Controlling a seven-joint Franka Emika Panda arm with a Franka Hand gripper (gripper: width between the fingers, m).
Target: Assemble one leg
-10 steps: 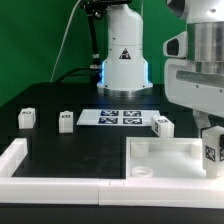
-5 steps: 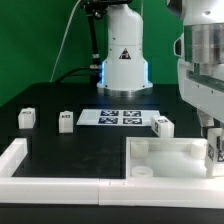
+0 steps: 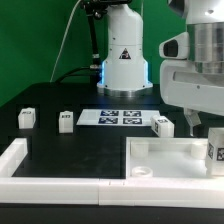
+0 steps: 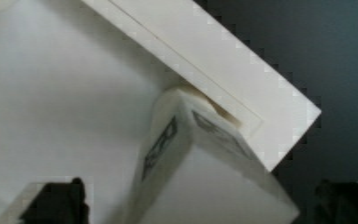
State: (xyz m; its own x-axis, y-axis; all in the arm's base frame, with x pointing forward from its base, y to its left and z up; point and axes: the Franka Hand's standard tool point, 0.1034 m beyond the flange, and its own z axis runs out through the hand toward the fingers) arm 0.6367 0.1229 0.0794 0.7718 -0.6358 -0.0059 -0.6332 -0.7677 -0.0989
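Note:
Four small white legs with square tags show in the exterior view. Three lie on the black table: one (image 3: 26,117) and another (image 3: 66,121) on the exterior view's left, one (image 3: 163,125) beside the marker board. The fourth leg (image 3: 213,153) stands inside the large white tray-like part (image 3: 160,152), at its corner on the exterior view's right. My gripper (image 3: 204,120) hangs above that leg, open and empty. In the wrist view the leg (image 4: 179,150) sits against the tray's rim (image 4: 211,70), with my gripper (image 4: 199,205) spread wide above it.
The marker board (image 3: 122,117) lies in front of the robot base (image 3: 124,60). A white L-shaped rail (image 3: 20,162) runs along the table's front and the exterior view's left.
My gripper was down around the leg in the tray corner. It has opened, and the leg stays standing in place.

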